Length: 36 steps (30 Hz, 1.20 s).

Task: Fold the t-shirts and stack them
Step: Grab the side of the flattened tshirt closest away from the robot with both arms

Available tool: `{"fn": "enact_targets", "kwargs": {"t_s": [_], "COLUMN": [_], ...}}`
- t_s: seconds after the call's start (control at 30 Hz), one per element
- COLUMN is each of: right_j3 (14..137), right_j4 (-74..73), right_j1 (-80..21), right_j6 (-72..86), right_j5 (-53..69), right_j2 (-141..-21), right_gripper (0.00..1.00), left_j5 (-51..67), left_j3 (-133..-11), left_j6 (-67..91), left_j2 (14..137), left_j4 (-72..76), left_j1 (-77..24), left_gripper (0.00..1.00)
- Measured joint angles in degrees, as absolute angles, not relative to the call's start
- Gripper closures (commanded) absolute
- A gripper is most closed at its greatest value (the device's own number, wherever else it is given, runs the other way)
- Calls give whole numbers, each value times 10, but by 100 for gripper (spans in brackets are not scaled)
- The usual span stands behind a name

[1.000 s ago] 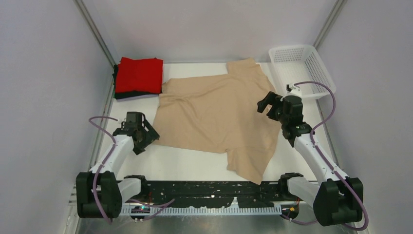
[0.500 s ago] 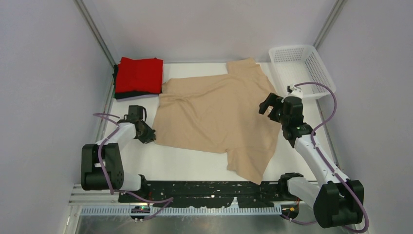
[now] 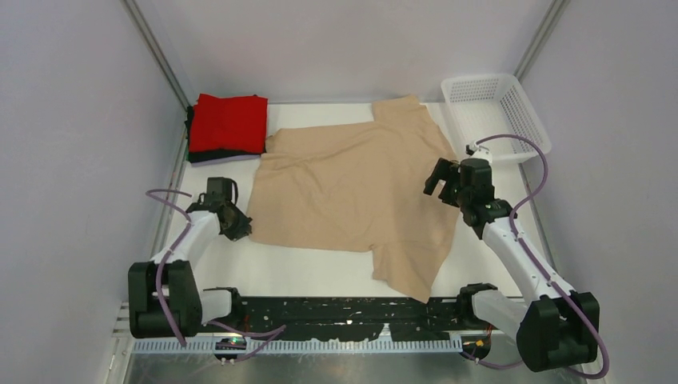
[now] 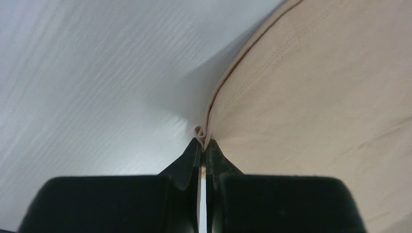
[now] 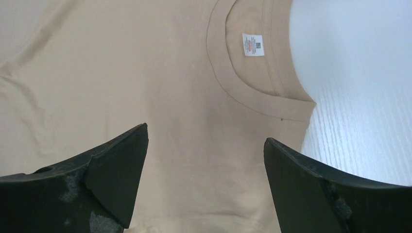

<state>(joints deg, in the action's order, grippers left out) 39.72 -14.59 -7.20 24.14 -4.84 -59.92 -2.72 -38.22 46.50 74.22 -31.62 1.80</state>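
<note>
A beige t-shirt (image 3: 352,184) lies spread out and unfolded in the middle of the table. My left gripper (image 3: 238,228) is at its lower-left edge. In the left wrist view the gripper (image 4: 202,143) is shut on a small pinch of the beige hem (image 4: 206,131). My right gripper (image 3: 441,178) hovers open over the shirt's right side. The right wrist view shows its jaws (image 5: 205,135) spread wide above the cloth just below the collar (image 5: 257,97), nothing between them. A folded red t-shirt (image 3: 228,122) tops a stack at the back left, on a dark one (image 3: 214,155).
A white mesh basket (image 3: 512,104) stands at the back right corner. A pale lavender edge (image 3: 240,160) shows under the stack. One beige sleeve (image 3: 412,268) trails toward the near edge. Walls close in left and right.
My left gripper has shut on the beige shirt's hem, having been open a second ago. The right gripper has sunk slightly toward the shirt, still open.
</note>
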Motion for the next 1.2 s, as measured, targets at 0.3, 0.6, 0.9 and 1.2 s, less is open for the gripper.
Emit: {"fn": "enact_targets", "kwargs": {"t_s": [0.3, 0.6, 0.9, 1.2], "right_j3": [409, 397, 356, 328], "right_j4": [-317, -484, -470, -447], "right_j1": [-229, -460, -580, -584], "right_j6": [244, 289, 325, 369], "right_j5": [-86, -49, 8, -13], "right_j2": [-574, -568, -655, -694], "right_gripper": [10, 25, 35, 68], "left_j5": [-58, -57, -53, -51], "left_j3": [-308, -292, -292, -292], "left_j6": [465, 465, 460, 456], "left_j2": [605, 586, 575, 582], "left_j4": [-371, -376, -376, -375], "left_j1": [18, 18, 18, 18], "left_gripper": [100, 100, 100, 100]}}
